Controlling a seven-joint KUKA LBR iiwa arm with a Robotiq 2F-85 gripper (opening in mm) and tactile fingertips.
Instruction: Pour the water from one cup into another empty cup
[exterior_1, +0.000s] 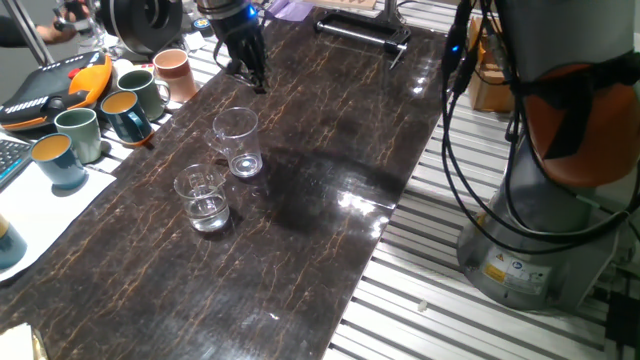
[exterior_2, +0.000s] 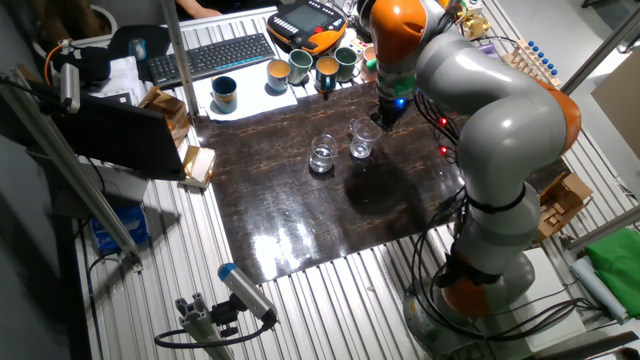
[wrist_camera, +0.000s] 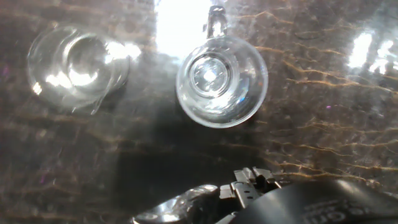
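Glass catching the light, the short rounded cup (exterior_1: 203, 198) holding water (exterior_1: 207, 210) is sitting mid-desk (exterior_1: 330, 170), nearer the mug-side edge; the tall tumbler (exterior_1: 238, 141) is standing between it and the hand (exterior_1: 243, 50), whose finger spacing I cannot tell.

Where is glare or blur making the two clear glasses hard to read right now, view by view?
Hand view: a bright ceiling reflection washes out the table just above the taller tumbler, and the shorter glass looks soft and streaked with highlights. One fixed view: both glasses are sharp, with sheen right of them on the table. Other fixed view: the glasses are tiny; glare sits on the near table edge.
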